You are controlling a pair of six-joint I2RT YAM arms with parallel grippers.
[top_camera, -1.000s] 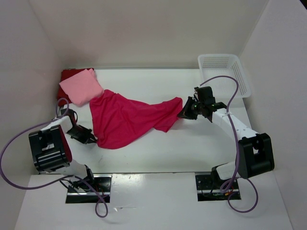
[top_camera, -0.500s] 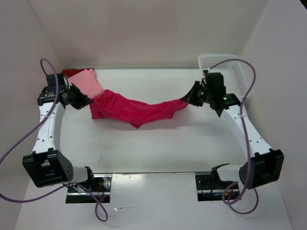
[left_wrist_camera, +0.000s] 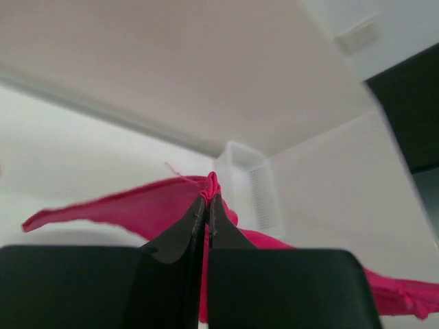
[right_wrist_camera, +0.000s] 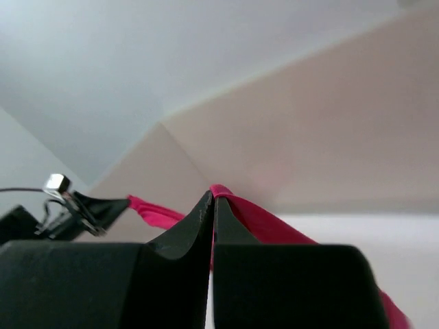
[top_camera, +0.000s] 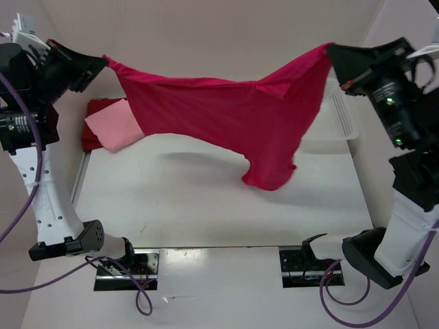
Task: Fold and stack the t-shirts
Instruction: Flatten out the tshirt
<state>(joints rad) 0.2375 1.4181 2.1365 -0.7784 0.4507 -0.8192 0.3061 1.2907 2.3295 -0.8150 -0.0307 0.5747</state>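
- The left gripper [top_camera: 101,62] is high above the table's [top_camera: 206,212] far left corner. Its jaws are pressed together on one upper corner of the crimson-magenta t-shirt [top_camera: 219,113]. In the left wrist view, a small pinch of the cloth pokes out past the closed fingertips.
- The right gripper [top_camera: 332,53] is up over the far right corner. It is likewise clamped tight on the opposite upper corner of the same shirt, and the right wrist view shows a fold of cloth at its tips.
- The crimson-magenta t-shirt hangs in the air between the two grippers. It is spread wide across the far half of the table and does not touch the surface (its soft shadow falls on the white top beneath).
- The shirt's upper edge sags a little in the middle. Its lowest part droops to the right of centre, and creases run from each held corner toward the middle of the cloth.
- The light pink t-shirt [top_camera: 115,125] lies folded at the far left corner of the table.
- The light pink t-shirt rests on top of the dark red t-shirt [top_camera: 89,142], whose edges show along the pink one's far and left sides.
- A white lattice basket [top_camera: 341,116] sits at the far right corner, partly hidden by the hanging shirt and the right arm.
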